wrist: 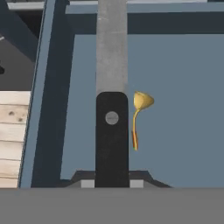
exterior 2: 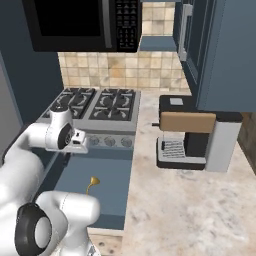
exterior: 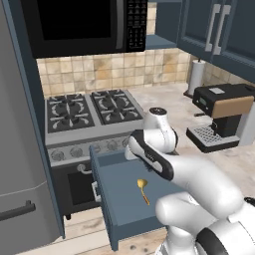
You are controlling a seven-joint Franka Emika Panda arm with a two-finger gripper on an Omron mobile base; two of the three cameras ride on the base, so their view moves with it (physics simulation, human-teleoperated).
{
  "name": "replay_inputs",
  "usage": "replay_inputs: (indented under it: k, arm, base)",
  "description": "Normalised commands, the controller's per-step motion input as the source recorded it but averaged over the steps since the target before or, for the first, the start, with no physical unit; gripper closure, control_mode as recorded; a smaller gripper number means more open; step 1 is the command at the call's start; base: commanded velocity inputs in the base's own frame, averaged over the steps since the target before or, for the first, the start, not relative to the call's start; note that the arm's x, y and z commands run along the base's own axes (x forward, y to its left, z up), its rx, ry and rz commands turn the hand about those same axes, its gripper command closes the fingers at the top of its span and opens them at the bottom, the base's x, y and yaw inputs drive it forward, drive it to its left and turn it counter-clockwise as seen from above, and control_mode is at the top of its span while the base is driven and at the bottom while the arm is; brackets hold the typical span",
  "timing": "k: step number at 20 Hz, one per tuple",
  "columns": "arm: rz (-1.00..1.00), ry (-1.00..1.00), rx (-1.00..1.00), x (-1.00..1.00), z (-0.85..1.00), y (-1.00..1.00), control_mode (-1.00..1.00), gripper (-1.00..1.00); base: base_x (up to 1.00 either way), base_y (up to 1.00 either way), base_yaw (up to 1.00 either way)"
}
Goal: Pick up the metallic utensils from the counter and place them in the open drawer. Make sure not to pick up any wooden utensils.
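- The claw (wrist: 112, 183) is clenched on a knife (wrist: 112, 131). It grips the low end of the black handle.
- The knife has a black handle with a small grey dot on it, and a long flat grey blade. In the hand view it points straight up from the claw.
- The knife is over the drawer (exterior: 119, 182). I cannot tell if it touches the drawer floor.
- The drawer is blue and pulled wide open, right by the stove (exterior: 84, 112).
- A shiny yellow spoon (exterior: 143, 191) lies flat on the drawer floor. Nothing holds it.
- In the hand view the spoon (wrist: 138, 118) shows just beside the knife handle, with its round bowl near the top of the handle.
- In the right base view the spoon (exterior 2: 91, 184) lies in the drawer (exterior 2: 107, 175), close to the white arm.
- The arm bends down over the drawer, so the hand hangs low above it.
- The counter (exterior 2: 190, 200) is pale stone and sits beside the drawer.
- A coffee machine (exterior 2: 192, 135) stands on the counter, well apart from the drawer.
- A paper roll (exterior: 195, 77) stands upright at the back of the counter (exterior: 174, 99).
- A black microwave (exterior: 79, 22) hangs above the stove.
- Wood floor (wrist: 13, 131) shows next to the drawer (wrist: 183, 109) in the hand view.
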Motion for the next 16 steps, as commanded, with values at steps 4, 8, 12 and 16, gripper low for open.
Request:
replay_inputs:
  k: [4,8,12,16]
  arm:
    - [0.01,0.09,0.0,-0.06,-0.74,0.02,-1.0,1.0]
    - [0.0,0.05,0.01,-0.39,-0.52,-0.09,-1.0,1.0]
    - [0.01,0.07,0.01,-0.23,-0.63,-0.02,-1.0,1.0]
    - [0.06,0.1,0.0,-0.01,-0.91,0.03,-1.0,1.0]
  base:
    - [0.0,0.0,0.0]
    - [0.0,0.0,0.0]
    - [0.0,0.0,0.0]
    - [0.0,0.0,0.0]
